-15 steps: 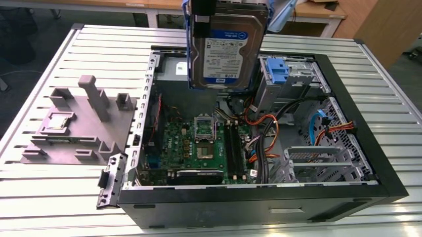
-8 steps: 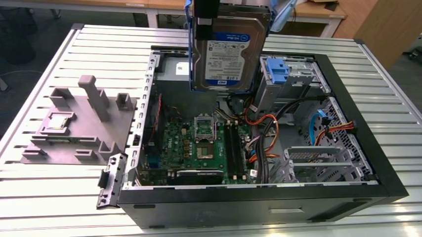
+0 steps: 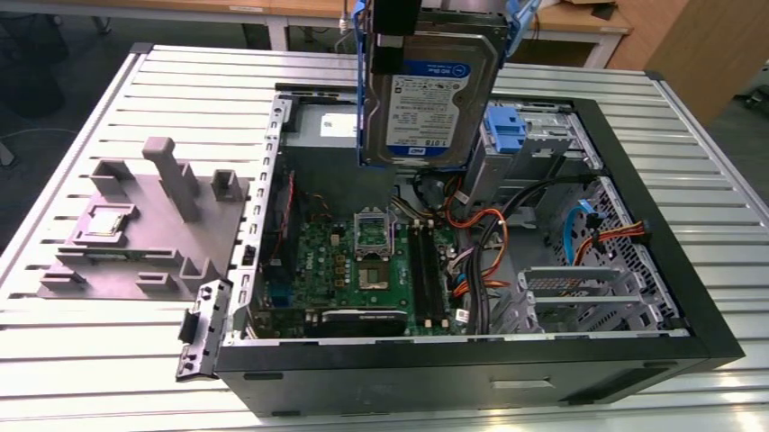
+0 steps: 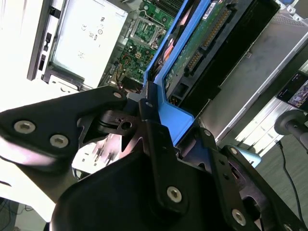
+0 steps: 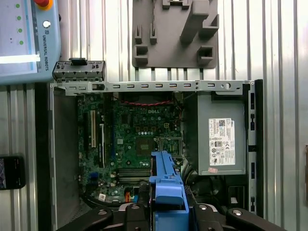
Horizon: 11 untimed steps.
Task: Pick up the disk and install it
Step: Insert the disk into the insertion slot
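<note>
The disk (image 3: 435,99) hangs upright above the open computer case (image 3: 481,364), its white-and-blue label facing the exterior view. A blue plastic bracket (image 4: 175,118) frames it. My gripper (image 3: 394,40) comes down from above and is shut on the disk, with black fingers (image 4: 153,126) clamped on the bracket's end. In the second wrist view the disk's green circuit-board side (image 4: 202,41) runs away from the gripper. In the first wrist view the blue bracket (image 5: 167,185) juts out over the motherboard (image 5: 139,137), well above it.
Inside the case are a grey power-supply box (image 5: 221,139), a metal bay with a blue latch (image 3: 507,126), a drive cage (image 3: 577,297) and loose orange cables (image 3: 487,243). A grey fixture plate (image 3: 144,225) lies at the exterior view's left. A teach pendant (image 5: 24,38) rests on the slatted table.
</note>
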{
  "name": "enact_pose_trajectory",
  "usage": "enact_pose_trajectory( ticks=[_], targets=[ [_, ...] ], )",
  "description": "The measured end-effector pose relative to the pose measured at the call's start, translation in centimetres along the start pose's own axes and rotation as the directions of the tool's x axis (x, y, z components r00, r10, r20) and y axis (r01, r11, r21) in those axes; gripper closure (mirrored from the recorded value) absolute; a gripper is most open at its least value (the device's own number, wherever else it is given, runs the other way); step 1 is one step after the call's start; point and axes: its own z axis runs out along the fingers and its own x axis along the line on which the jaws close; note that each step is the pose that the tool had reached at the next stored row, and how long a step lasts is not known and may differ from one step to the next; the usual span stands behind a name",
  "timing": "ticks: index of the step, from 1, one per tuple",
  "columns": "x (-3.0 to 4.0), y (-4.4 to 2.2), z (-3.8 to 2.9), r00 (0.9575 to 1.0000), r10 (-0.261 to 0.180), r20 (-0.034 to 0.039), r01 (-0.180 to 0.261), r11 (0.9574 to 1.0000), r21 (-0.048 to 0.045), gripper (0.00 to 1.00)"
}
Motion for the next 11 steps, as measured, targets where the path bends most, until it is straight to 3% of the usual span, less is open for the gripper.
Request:
enact_pose_trajectory(
  ticks=[11],
  targets=[
    [0.43,-0.02,-0.01,1.0000,0.000,0.0000,0.000,1.0000,0.0000,0.63]
  ],
)
